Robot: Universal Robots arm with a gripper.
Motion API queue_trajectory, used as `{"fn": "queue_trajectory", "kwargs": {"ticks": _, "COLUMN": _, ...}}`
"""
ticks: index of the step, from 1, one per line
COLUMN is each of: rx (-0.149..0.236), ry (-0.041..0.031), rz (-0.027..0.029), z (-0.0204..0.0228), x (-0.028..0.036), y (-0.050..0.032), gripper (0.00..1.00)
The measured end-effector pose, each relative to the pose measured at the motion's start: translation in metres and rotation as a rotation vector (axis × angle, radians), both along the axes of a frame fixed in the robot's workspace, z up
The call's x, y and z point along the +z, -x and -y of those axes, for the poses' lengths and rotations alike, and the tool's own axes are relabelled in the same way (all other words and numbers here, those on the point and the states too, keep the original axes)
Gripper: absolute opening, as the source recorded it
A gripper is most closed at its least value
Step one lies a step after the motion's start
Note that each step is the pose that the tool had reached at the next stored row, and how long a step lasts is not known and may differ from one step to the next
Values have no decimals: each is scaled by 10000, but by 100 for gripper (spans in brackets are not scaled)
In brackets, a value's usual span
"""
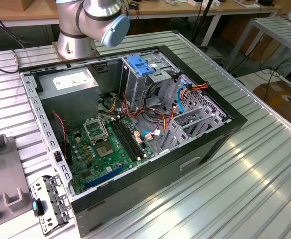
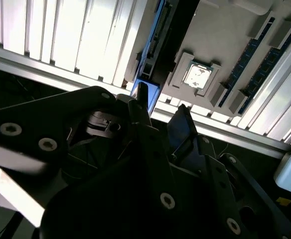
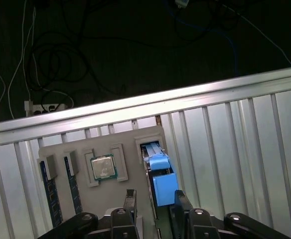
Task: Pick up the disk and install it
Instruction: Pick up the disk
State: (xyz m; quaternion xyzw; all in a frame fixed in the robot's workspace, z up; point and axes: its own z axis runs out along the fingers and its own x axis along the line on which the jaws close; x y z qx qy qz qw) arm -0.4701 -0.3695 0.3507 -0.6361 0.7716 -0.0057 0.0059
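The disk [image 3: 159, 180], a black drive in a bright blue carrier, stands on edge in a slot of a grey parts holder [image 3: 75, 144] on the ribbed metal table. In the second wrist view the disk [image 2: 148, 69] appears as a thin blue edge. My gripper [image 3: 155, 203] hangs over it, open, with one dark finger on each side of the carrier and a gap left on only one side. The fingertips [image 2: 141, 94] reach down toward the holder. The open computer case [image 1: 225, 130] lies on the table in the exterior view.
A processor chip [image 3: 102, 167] and memory sticks [image 3: 50, 191] sit in other slots of the holder. Inside the case are a green motherboard [image 1: 105, 149], a grey power supply [image 1: 68, 82], a drive cage with a light blue latch [image 1: 140, 64], and loose cables [image 1: 185, 92].
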Motion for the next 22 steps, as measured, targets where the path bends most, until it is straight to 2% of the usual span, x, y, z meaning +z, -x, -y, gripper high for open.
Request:
{"fn": "queue_trajectory", "kwargs": {"ticks": 11, "rx": 2, "ry": 0, "rz": 1, "z": -9, "x": -2, "y": 0, "gripper": 44}}
{"fn": "queue_trajectory", "kwargs": {"ticks": 15, "rx": 2, "ry": -6, "rz": -2, "z": -40, "x": -36, "y": -1, "gripper": 44}}
{"fn": "queue_trajectory", "kwargs": {"ticks": 17, "rx": 3, "ry": -5, "rz": -17, "z": -83, "x": -63, "y": -1, "gripper": 44}}
{"fn": "queue_trajectory", "kwargs": {"ticks": 18, "rx": 4, "ry": -5, "rz": -41, "z": -129, "x": -72, "y": -1, "gripper": 44}}
{"fn": "queue_trajectory", "kwargs": {"ticks": 19, "rx": 12, "ry": -5, "rz": -53, "z": -143, "x": -80, "y": -1, "gripper": 44}}
{"fn": "queue_trajectory", "kwargs": {"ticks": 22, "rx": 60, "ry": -6, "rz": -95, "z": -144, "x": -112, "y": 20, "gripper": 44}}
